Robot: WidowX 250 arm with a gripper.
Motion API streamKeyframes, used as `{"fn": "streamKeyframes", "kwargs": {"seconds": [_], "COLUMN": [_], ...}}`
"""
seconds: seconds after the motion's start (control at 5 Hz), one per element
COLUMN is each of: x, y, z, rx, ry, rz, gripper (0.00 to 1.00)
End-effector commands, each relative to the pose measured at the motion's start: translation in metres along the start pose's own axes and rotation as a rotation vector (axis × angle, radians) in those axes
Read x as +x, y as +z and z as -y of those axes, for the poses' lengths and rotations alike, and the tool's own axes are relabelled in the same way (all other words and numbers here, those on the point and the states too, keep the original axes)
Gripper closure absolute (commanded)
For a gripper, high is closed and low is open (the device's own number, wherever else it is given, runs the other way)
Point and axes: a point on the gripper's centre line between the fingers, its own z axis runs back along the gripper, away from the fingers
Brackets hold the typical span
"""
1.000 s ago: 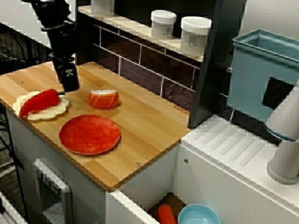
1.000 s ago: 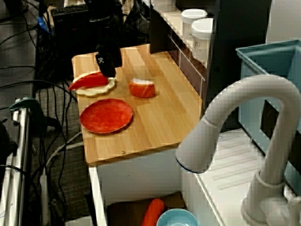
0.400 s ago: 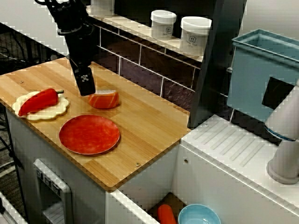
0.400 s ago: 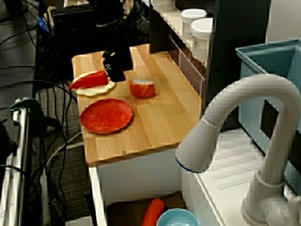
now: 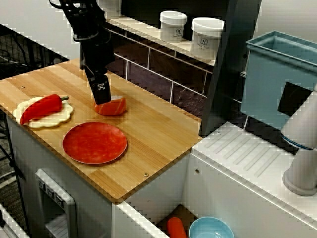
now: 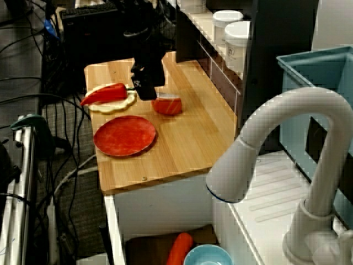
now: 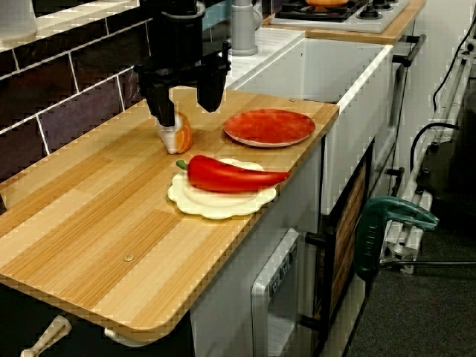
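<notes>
The claw [image 7: 187, 104], its two fingers spread apart, hangs low over the sushi piece [image 7: 178, 135], which sits on the wooden surface [image 7: 97, 208] right under one finger, not between both, near the red plate [image 7: 269, 126].

Your gripper [image 7: 187, 111] is black all over. The salmon piece [image 5: 111, 105] is orange with pale streaks over white. You've a glossy red pepper [image 7: 234, 173] with a green stem, a cream scalloped plate [image 7: 216, 204] and a red round plate [image 5: 94, 143], faintly mottled. The counter [image 5: 158, 129] is pale wood with straight grain lines. The wall tiles [image 5: 148, 69] are dark brown with pale grout, the jars [image 5: 173, 25] white, and the bin [image 5: 270, 84] dusty blue.
</notes>
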Motion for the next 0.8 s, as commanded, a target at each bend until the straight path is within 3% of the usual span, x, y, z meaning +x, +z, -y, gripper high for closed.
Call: {"fn": "streamKeyframes", "kwargs": {"seconds": [0.0, 0.6], "x": [0.01, 0.017], "y": [0.006, -0.005], "z": [-0.012, -0.018], "rx": [0.027, 0.026], "ry": [-0.027, -0.078], "rz": [0.024, 0.006], "gripper": [0.0, 0.0]}}
